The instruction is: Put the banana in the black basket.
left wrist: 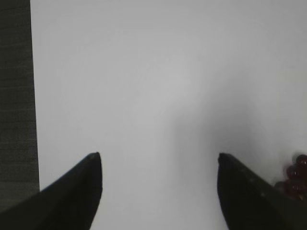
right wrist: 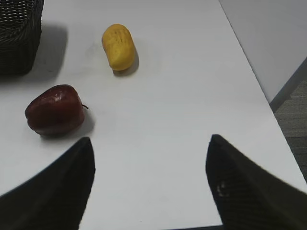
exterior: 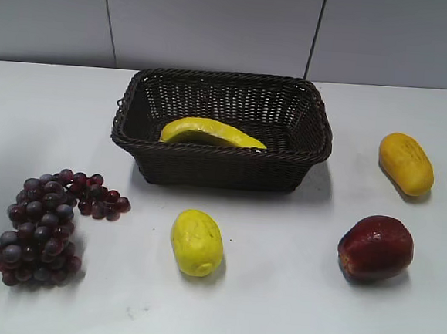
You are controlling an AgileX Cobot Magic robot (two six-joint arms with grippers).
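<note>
Nearest the exterior view, a stubby yellow fruit [exterior: 197, 242] is lying on the white table [exterior: 289, 311], with a grape bunch [exterior: 44, 226] to the left and a dark red apple [exterior: 376, 247] to the right. Behind them the banana [exterior: 211, 133] is resting inside the black basket [exterior: 219, 174], leaning along its floor. By my reckoning the placing is done; nothing is calling for a further grasp, only for the arms to keep clear. The left gripper [left wrist: 159, 191] is hovering over bare table, jaws spread wide and empty, grapes just showing at the edge. The right gripper [right wrist: 151, 179] is likewise gaping wide, holding nothing, looking past the apple toward an orange-yellow oval fruit [right wrist: 118, 46]. Nothing is blocking the basket.
</note>
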